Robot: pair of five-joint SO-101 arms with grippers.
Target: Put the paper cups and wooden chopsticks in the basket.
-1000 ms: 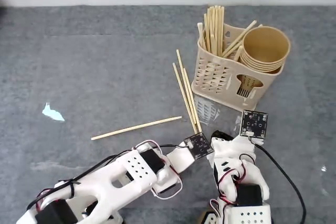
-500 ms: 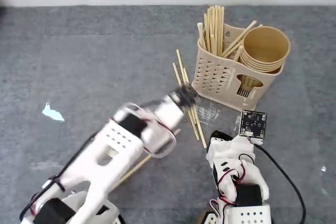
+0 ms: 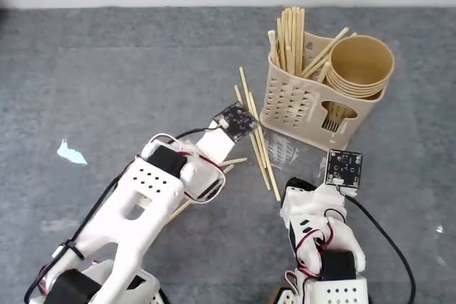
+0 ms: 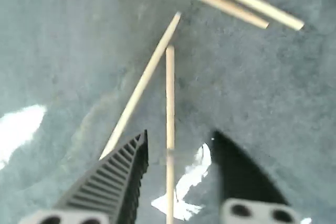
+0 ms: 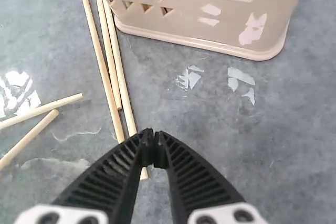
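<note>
Paper cups (image 3: 362, 65) and many chopsticks (image 3: 291, 33) stand in the basket (image 3: 299, 105); several loose chopsticks (image 5: 108, 51) lie on the desk (image 3: 107, 69), left fingers (image 4: 123, 171) spread astride one, right fingers (image 5: 126, 174) pressed together.

One basket (image 3: 299, 105), five loose chopsticks (image 5: 100, 56), one stack of paper cups (image 3: 362, 62)

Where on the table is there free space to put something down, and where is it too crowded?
Free: the grey mat beyond the pale scrap, left of the basket; also the strip right of the basket. Crowded: in front of the basket, where loose chopsticks lie by the left gripper and the right gripper.
</note>
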